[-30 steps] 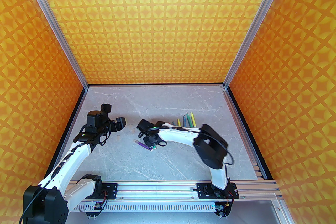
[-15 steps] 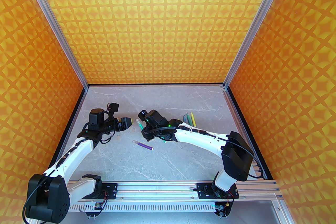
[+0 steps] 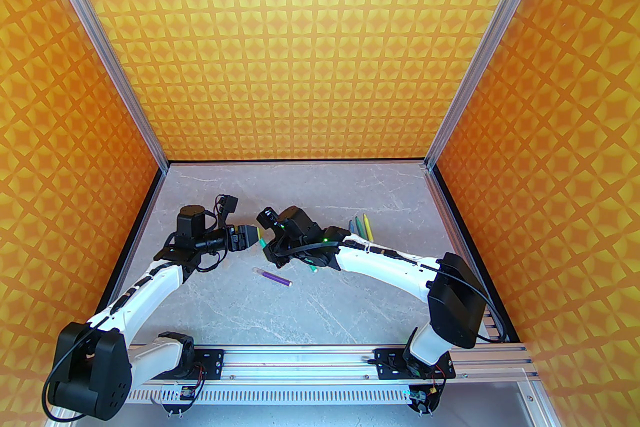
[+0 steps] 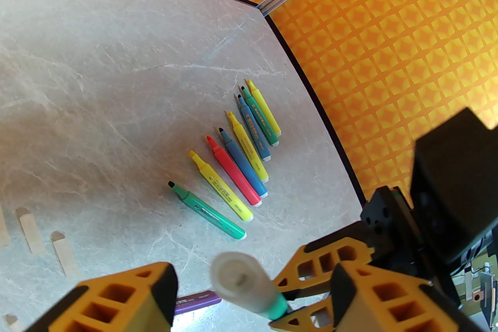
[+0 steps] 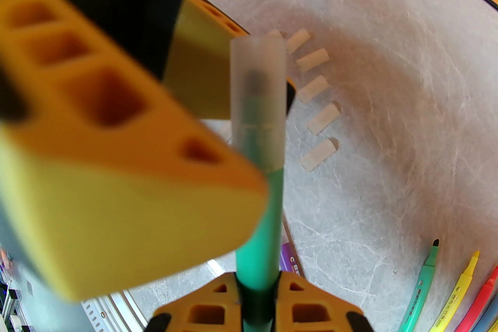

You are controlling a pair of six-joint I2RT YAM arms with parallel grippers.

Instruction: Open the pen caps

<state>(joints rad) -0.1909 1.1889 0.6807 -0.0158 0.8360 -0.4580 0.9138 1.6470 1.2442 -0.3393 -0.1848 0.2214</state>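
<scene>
Grey marble tbl (image 3: 350, 305) w/ row of uncapped markers (image 4: 233, 171), loose caps (image 5: 313, 88), 1 purple marker (image 3: 274, 277).

I work in a robotics lab cell: patterned orange panels (image 3: 320, 39) close in beyond and beside my left gripper (image 3: 254, 235) and right gripper (image 3: 269, 249), bare aluminium framing (image 3: 106, 49) (slotted extrusion) joins them, and my bases bolt to a rail (image 3: 300, 357) behind, edging the marble-look tabletop (image 3: 350, 305).

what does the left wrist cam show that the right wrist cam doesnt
Left wrist adds: the whole row of uncapped markers, two blue ones included. Right wrist adds: the dark tip inside the marker's cap. Shared: the capped green marker in the right gripper, loose pen caps, the open left gripper.
</scene>
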